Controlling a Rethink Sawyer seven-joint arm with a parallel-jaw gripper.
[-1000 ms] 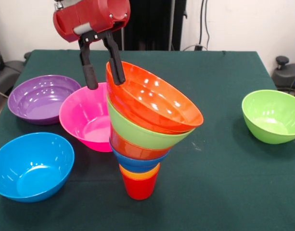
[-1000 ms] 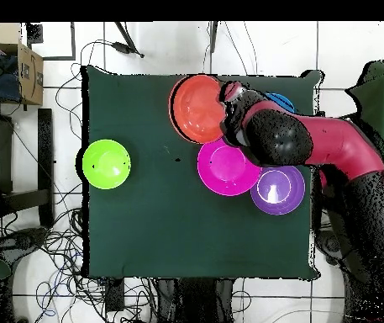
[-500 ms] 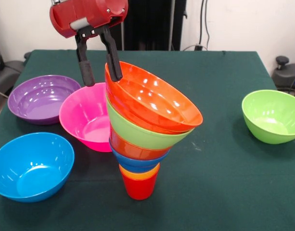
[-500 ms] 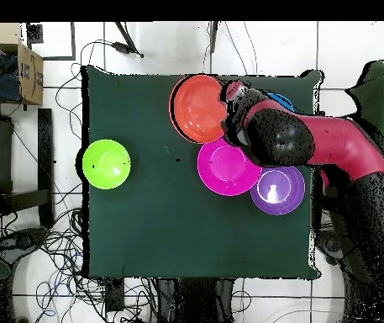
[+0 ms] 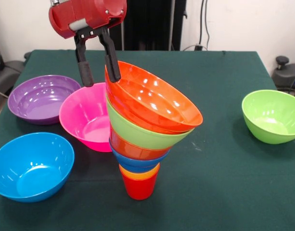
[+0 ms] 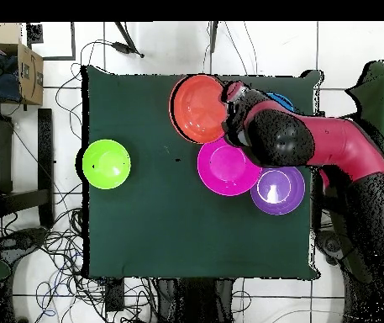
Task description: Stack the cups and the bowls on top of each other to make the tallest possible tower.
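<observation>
Green table [image 5: 224,183]: funnel-shaped tower [image 5: 145,130] leans, red cup lowest; pincer [image 5: 99,74] released beside rim.

No legible text, labels, brand marks, numbers or signs in either view, bowls and cups plain and unmarked, gripper housing unmarked, table cloth plain, cardboard box at overhead edge showing no readable print

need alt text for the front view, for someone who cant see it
A leaning tower of nested cups and bowls, red cup lowest and a large orange-red bowl tilted on top, stands on a green table. The open gripper hangs at that bowl's raised rim. Pink, purple, light blue and lime green bowls sit loose around it.
</observation>
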